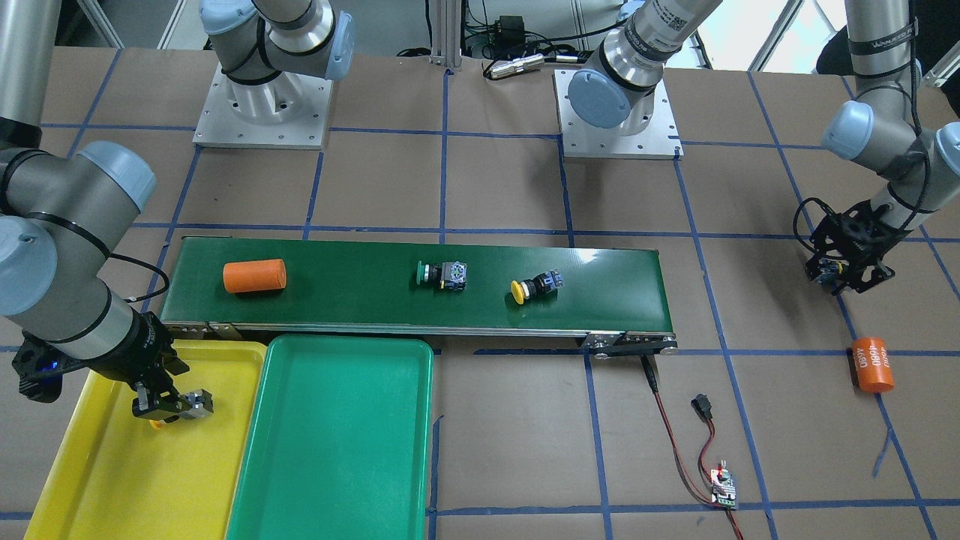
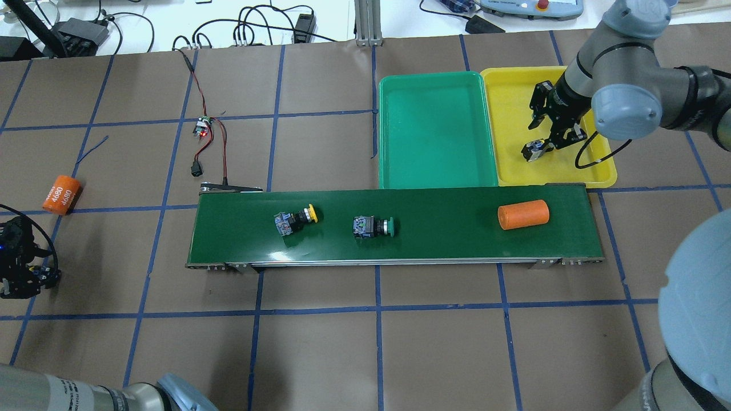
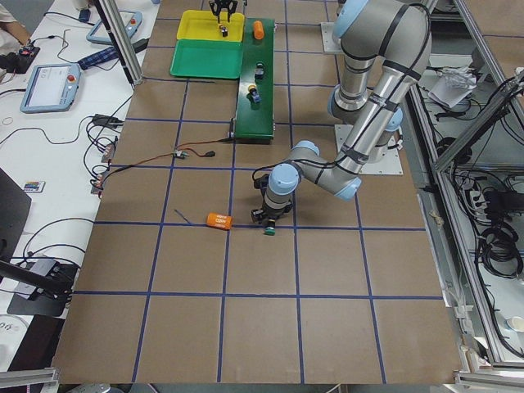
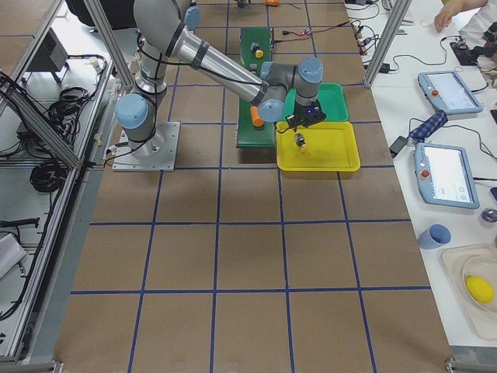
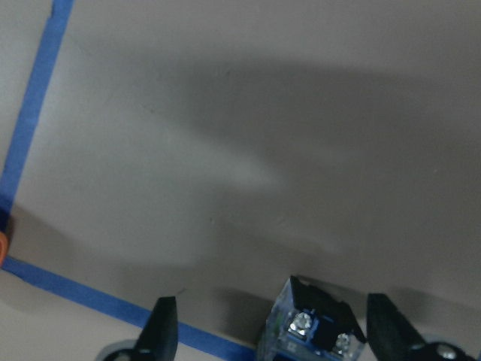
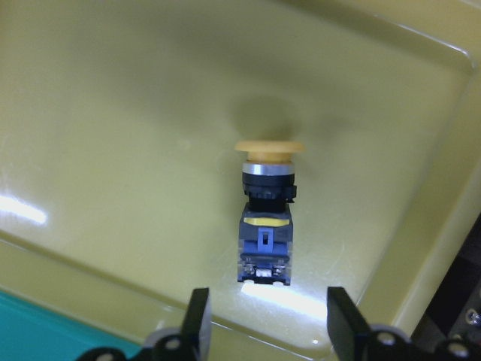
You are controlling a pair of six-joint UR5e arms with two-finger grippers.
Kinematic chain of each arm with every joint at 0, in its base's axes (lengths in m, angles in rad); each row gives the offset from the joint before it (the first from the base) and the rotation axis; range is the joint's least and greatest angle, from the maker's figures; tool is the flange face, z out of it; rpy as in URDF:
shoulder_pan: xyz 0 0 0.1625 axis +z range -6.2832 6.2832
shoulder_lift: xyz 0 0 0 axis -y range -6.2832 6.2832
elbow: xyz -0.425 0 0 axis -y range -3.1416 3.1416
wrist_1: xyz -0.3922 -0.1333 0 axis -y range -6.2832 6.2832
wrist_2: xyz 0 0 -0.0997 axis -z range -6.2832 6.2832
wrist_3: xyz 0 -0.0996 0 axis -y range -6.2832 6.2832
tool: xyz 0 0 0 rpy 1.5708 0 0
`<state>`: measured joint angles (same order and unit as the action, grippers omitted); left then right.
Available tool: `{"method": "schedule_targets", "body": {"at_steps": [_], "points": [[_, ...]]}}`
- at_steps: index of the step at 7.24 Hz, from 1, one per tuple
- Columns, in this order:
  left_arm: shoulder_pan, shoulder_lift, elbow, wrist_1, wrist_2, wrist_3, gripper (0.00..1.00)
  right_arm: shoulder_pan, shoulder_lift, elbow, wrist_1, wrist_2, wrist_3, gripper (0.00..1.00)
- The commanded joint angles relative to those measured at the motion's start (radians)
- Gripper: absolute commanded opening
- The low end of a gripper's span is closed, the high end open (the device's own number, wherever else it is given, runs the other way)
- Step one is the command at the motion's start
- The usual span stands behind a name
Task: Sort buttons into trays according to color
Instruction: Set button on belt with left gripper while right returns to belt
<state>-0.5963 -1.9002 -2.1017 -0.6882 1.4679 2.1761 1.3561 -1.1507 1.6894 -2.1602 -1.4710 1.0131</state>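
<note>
My right gripper (image 1: pixel 174 406) hangs over the yellow tray (image 1: pixel 90 480) with its jaws open. A yellow-capped button (image 6: pixel 264 226) lies on the tray floor between and just beyond its fingertips, untouched. My left gripper (image 1: pixel 847 274) is low over the paper at the table's far end. Its open jaws straddle a button (image 5: pixel 312 327) whose green cap shows in the exterior left view (image 3: pixel 268 233). A green button (image 1: pixel 442 274) and a yellow button (image 1: pixel 534 287) lie on their sides on the conveyor belt (image 1: pixel 360 307). The green tray (image 1: pixel 337 450) holds nothing.
One orange cylinder (image 1: pixel 255 276) lies on the belt near the trays. Another orange cylinder (image 1: pixel 872 364) lies on the paper near my left gripper. A small circuit board (image 1: pixel 723 487) with red and black wires sits in front of the belt's end.
</note>
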Motion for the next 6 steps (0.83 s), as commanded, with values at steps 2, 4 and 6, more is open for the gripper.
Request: {"method": "schedule_targets", "body": {"at_steps": [2, 4, 6], "points": [[-0.042, 0.076, 0.008, -0.117, -0.023, -0.145, 0.0, 0.008, -0.099, 0.007, 0.127, 0.001, 0.015, 1.0], [-0.271, 0.147, 0.009, -0.117, -0.032, -0.156, 0.0, 0.037, -0.278, 0.018, 0.334, 0.008, 0.019, 1.0], [-0.51, 0.219, -0.004, -0.122, -0.116, -0.162, 0.0, 0.095, -0.421, 0.119, 0.394, 0.009, 0.114, 1.0]]}}
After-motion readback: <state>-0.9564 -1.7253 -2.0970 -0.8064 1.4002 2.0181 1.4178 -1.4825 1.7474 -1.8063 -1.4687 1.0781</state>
